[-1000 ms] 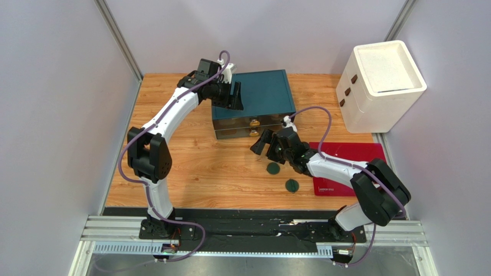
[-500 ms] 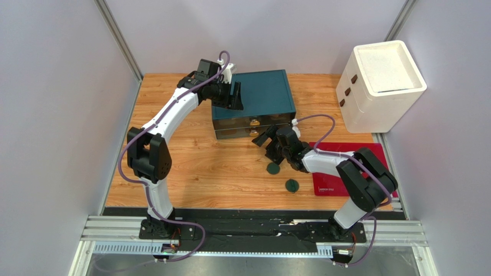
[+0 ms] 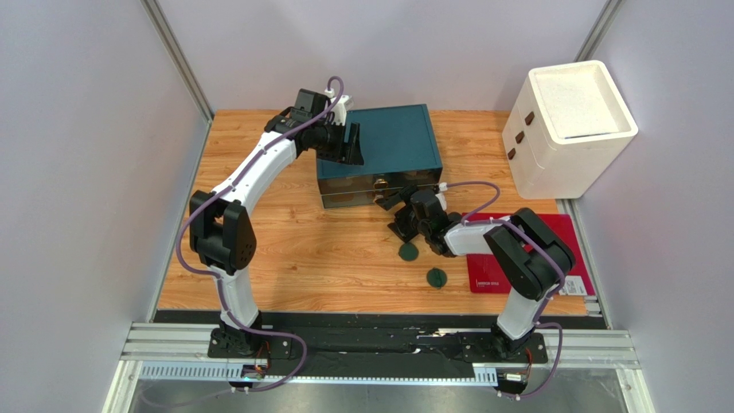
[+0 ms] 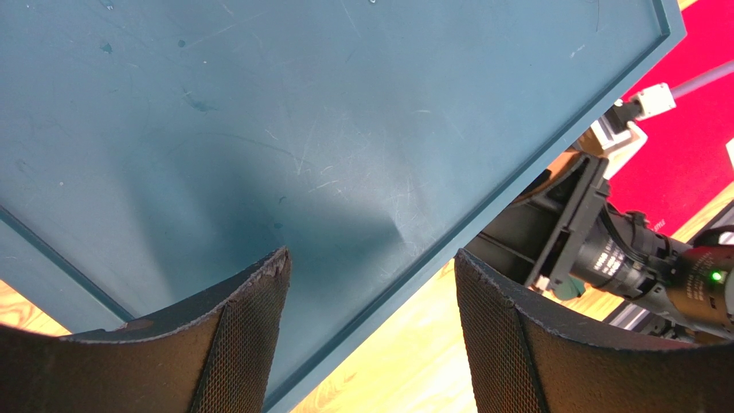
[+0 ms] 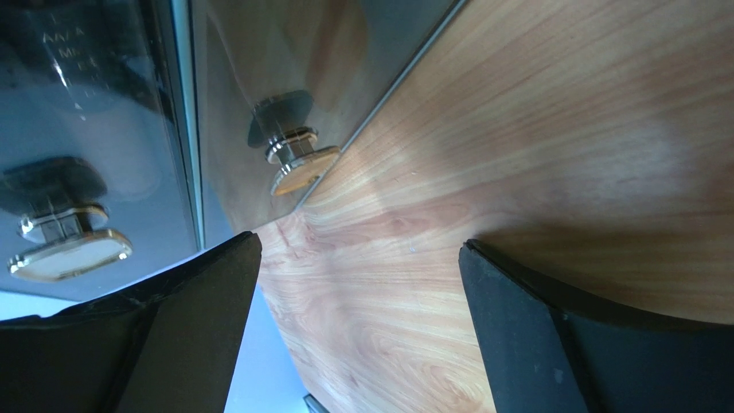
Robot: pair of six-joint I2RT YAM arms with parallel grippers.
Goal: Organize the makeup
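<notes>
Two small round dark green discs of the makeup lie on the wood table, one just in front of my right gripper and the other nearer the front edge. The teal box with clear drawers stands at the back middle. My right gripper is open, low and close to the drawer fronts; in the right wrist view two metal drawer knobs show just beyond its fingers. My left gripper is open over the box's top near its front edge, holding nothing.
A red flat mat lies at the right under my right arm. A white drawer cabinet stands at the back right, beyond the table's corner. Grey walls close in the table on the left, back and right.
My right arm has folded in and carried its open gripper left and back, closer to the drawer fronts. The left arm and both discs have stayed put.
</notes>
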